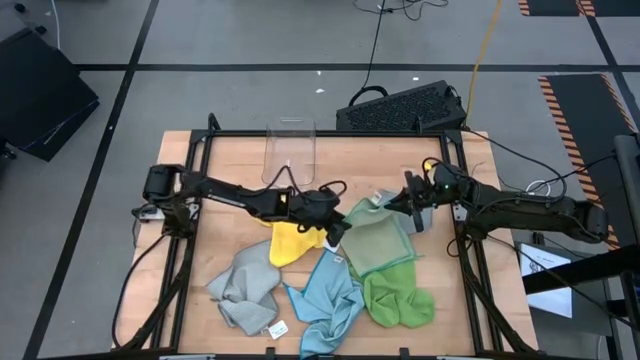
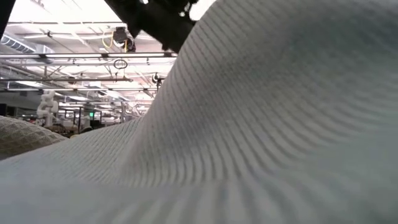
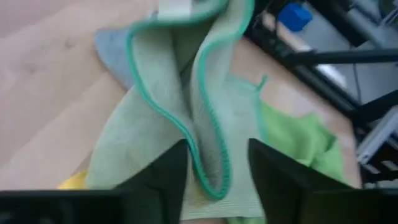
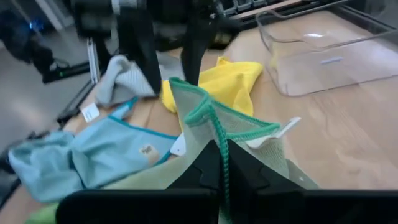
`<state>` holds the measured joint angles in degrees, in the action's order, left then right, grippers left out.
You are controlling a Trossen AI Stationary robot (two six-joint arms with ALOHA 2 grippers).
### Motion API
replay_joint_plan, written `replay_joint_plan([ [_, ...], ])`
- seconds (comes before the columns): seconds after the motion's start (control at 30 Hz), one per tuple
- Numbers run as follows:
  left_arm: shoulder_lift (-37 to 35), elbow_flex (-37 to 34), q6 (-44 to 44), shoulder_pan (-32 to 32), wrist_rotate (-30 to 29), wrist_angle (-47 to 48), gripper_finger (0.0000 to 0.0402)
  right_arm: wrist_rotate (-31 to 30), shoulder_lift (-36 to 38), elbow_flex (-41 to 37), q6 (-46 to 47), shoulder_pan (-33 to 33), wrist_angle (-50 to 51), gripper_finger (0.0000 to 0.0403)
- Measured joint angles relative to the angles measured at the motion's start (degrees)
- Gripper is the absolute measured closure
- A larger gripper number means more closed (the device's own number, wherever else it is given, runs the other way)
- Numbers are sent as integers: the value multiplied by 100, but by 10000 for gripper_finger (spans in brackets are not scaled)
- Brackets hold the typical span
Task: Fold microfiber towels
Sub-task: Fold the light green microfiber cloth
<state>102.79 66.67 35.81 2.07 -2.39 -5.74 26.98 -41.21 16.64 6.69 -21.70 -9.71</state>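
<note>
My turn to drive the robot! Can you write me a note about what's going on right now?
Right gripper: jaws shut on the pale green towel's edge.
Left gripper: jaws open around a fold of that same towel.
Yellow towel, grey towel, blue towel and bright green towel lie crumpled on the table. The bin stands behind them.
Done: nothing folded yet.
Left: fold every towel.

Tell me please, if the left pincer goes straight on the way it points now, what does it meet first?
Probably the pale green towel: its folded edge hangs between the open fingers of the left pincer, seemingly just ahead, though depth is unclear.
</note>
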Motion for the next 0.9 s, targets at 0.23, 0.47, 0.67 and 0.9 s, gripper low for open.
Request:
replay_joint_plan([
  [0.23,-655,240,-741,-194,-627,-198,128,-11,-2,-2,-314,157,208,400],
  [0.47,144,801,-1954,-684,-413,61,127,-31,-7,-4,-459,156,143,400],
  [0.67,1228,2097,-3254,-796,595,431,178,-26,-7,-4,-481,156,143,400],
  [0.9,1765,3110,-4049,-796,1191,1670,215,-164,-9,-4,-457,152,143,399],
])
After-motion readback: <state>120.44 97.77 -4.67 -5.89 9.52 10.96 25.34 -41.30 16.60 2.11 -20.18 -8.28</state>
